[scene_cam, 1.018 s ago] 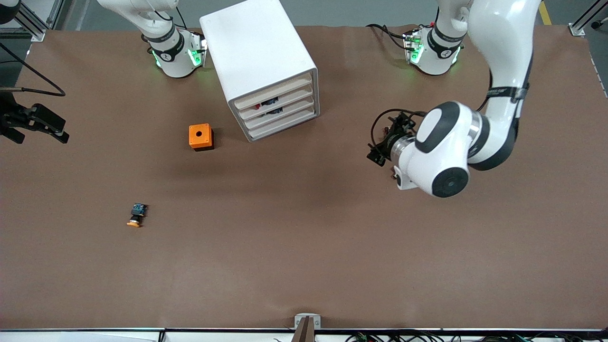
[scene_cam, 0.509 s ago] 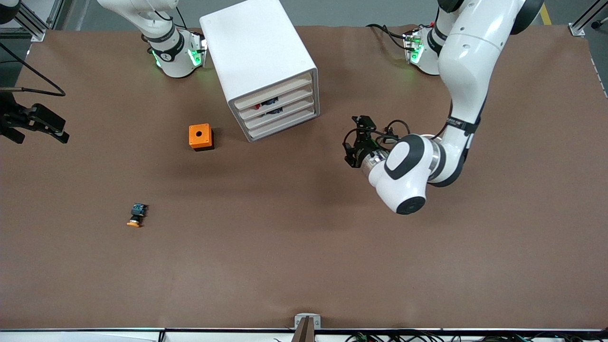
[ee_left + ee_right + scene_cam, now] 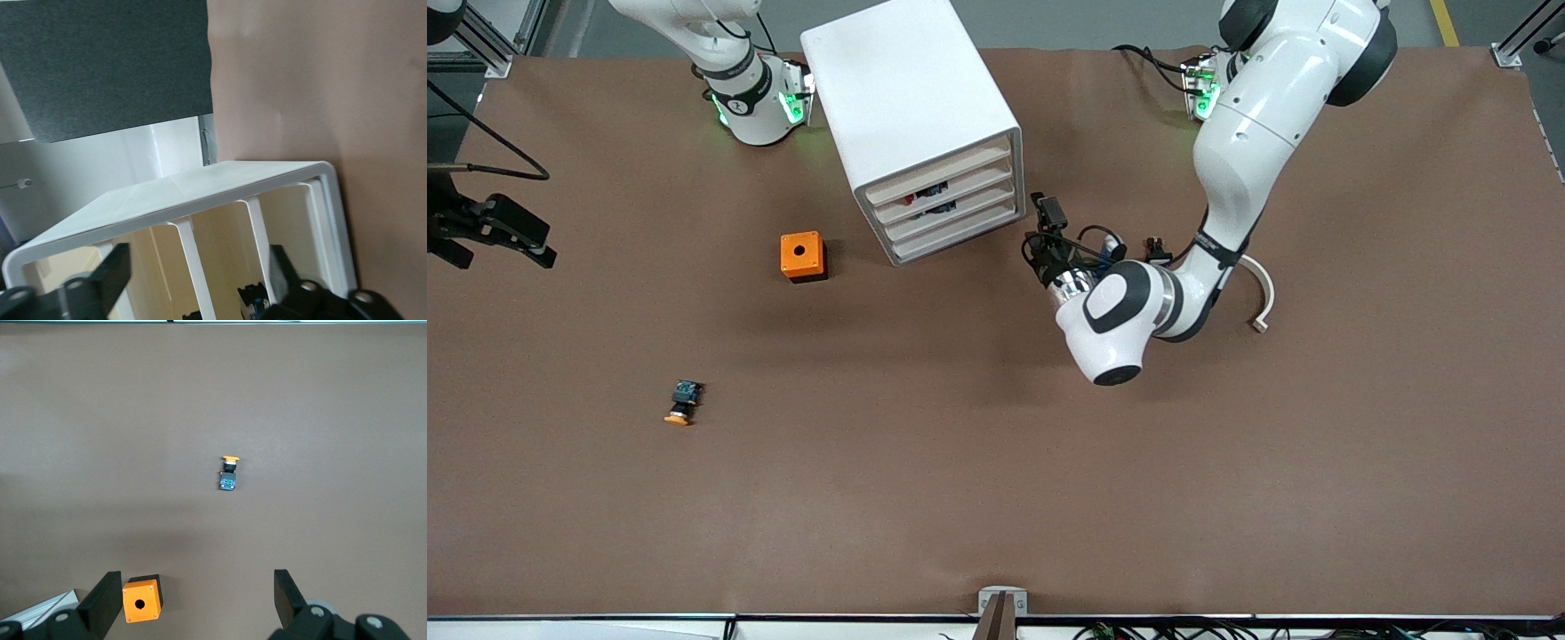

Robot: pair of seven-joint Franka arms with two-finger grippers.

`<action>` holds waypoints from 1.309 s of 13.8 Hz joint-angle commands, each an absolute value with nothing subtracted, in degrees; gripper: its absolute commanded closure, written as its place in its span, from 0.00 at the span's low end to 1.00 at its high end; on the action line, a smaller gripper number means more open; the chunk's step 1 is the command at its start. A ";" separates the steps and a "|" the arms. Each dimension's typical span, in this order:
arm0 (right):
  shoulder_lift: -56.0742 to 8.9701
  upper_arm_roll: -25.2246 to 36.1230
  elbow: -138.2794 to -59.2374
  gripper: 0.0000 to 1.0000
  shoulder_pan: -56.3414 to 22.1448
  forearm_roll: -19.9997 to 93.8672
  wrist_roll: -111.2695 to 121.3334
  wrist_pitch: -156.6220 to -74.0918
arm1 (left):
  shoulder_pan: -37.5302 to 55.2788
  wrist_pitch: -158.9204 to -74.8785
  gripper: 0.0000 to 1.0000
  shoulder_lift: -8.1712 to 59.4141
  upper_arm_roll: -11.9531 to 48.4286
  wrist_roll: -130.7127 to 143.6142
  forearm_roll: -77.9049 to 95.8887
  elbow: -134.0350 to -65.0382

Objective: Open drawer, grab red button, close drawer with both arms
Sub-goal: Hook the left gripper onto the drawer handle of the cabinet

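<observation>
My left hand (image 3: 1047,233), fingers apart, hovers by the drawer cabinet's (image 3: 898,80) front, upper middle of the frame. My right hand (image 3: 197,577) waits over the table (image 3: 333,400), fingers apart.

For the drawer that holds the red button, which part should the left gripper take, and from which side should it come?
Probably the cream front strip of the drawer, second from the top in the cabinet, where the button shows. All four drawers look shut and no handle is visible, so the strip's edge is the only hold. The left gripper, fingers apart, is by the cabinet's corner; it should come straight at the cabinet's front.
</observation>
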State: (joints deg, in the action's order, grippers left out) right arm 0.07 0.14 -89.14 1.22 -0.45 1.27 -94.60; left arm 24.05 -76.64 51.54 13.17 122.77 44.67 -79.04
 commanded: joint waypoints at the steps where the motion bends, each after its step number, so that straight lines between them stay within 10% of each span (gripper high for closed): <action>1: 1.14 0.18 -89.82 0.00 0.97 -1.49 1.49 -94.83 | 25.92 -75.94 0.21 53.26 13.10 124.54 47.19 -77.34; 10: 1.14 0.18 -89.82 0.00 0.97 -1.49 1.49 -94.83 | 31.11 -76.11 0.27 54.40 13.01 124.72 50.10 -77.34; 18: 1.14 0.18 -89.82 0.00 0.97 -1.49 1.49 -94.83 | 34.01 -76.20 0.62 55.19 13.01 124.46 52.81 -77.34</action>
